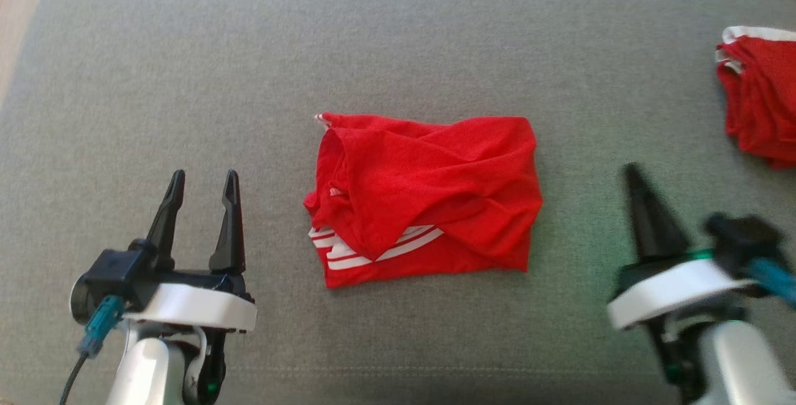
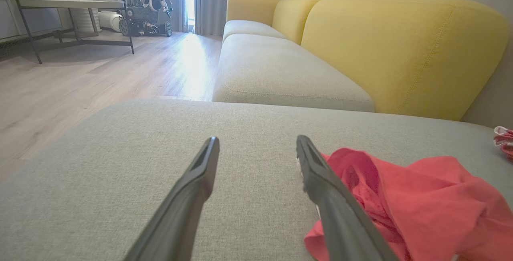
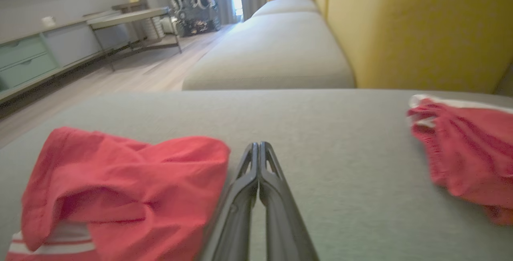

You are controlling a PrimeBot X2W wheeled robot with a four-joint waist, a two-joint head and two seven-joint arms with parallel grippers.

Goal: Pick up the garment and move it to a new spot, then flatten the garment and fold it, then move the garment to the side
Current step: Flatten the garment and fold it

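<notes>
A red garment (image 1: 429, 190) with white stripes lies folded and rumpled in the middle of the grey cushion (image 1: 398, 44). It also appears at the lower right of the left wrist view as the garment (image 2: 421, 209) and at the lower left of the right wrist view as the garment (image 3: 120, 193). My left gripper (image 1: 202, 175) stands open to the garment's left, apart from it, with nothing between its fingers (image 2: 200, 172). My right gripper (image 1: 634, 172) is shut and empty, a little to the garment's right; its fingertips (image 3: 259, 148) are pressed together above the cushion.
Another red garment (image 1: 758, 94) with white trim lies bunched at the cushion's far right edge, also seen as the red bundle (image 3: 461, 152). A yellow sofa back (image 2: 400, 52) rises beyond the cushion. Wooden floor (image 2: 80, 80), a table and another robot lie further off.
</notes>
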